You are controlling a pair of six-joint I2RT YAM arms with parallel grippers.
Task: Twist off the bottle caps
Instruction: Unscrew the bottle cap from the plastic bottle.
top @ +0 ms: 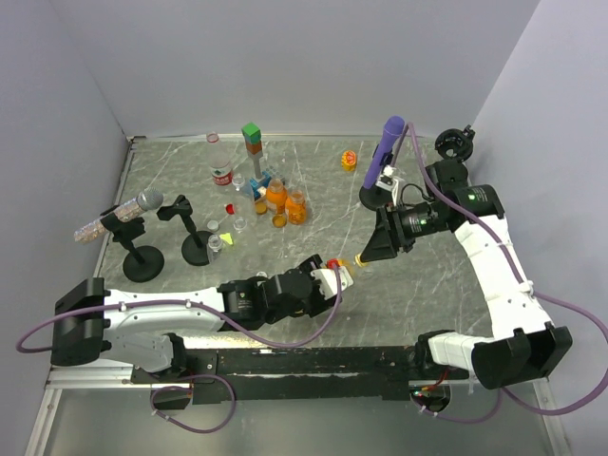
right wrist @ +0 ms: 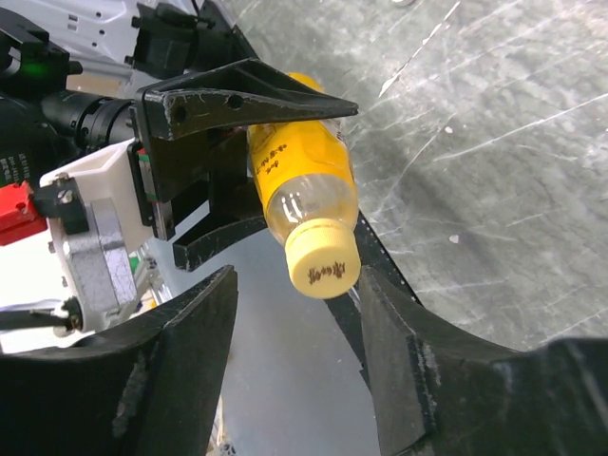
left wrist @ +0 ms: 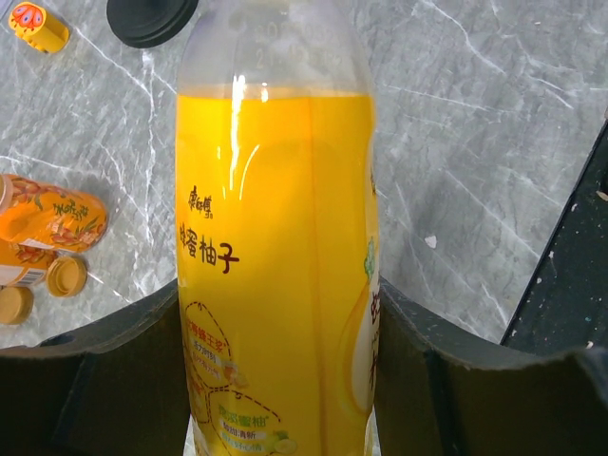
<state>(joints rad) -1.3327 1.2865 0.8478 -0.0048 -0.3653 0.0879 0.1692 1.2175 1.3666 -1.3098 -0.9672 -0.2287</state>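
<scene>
A yellow juice bottle (left wrist: 275, 237) lies held off the table near the front middle, with my left gripper (left wrist: 277, 285) shut on its lower body. Its pale yellow cap (right wrist: 323, 258) points toward the right arm. My right gripper (right wrist: 296, 280) stands open around that cap: the right finger (right wrist: 399, 332) is close beside it and the left finger (right wrist: 190, 332) is a clear gap away. From above, the cap (top: 360, 258) sits between my left gripper (top: 334, 275) and my right gripper (top: 370, 252).
More bottles (top: 275, 195) cluster at the back middle by stacked green and orange blocks (top: 252, 141). Loose red (top: 229, 207) and yellow (top: 226, 236) caps lie near them. A grey microphone (top: 142, 201) stands left, a purple one (top: 391, 133) back right.
</scene>
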